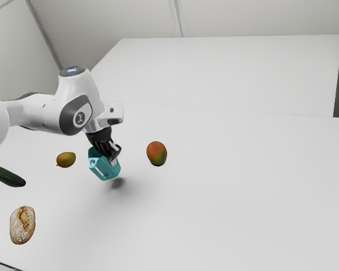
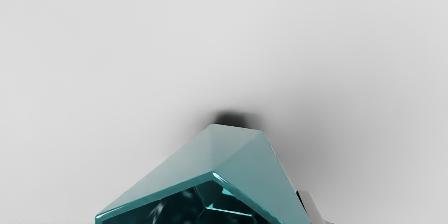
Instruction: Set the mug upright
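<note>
Above the white surface, toward the exterior view's left, the mug is carried at a tilt, apparently a little clear of its shadow. I have the fingers pinching the mug; one lies along its outer wall in the wrist view. Step in hand, as I judge it: righting the mug within the grasp. Next move: rotate my hand until the base is level with the surface, lower until it sits flat, and only then release; let go at the present angle, the mug would probably topple. Form and finish: teal, faceted, with flat planes meeting at sharp edges; outer walls pale and satiny in the wrist view, rim and interior darker and glossy. The mouth, angular in outline, faces the wrist camera obliquely, and the walls taper toward the base. Nearest neighbour: a red-green mango, standing apart.
</note>
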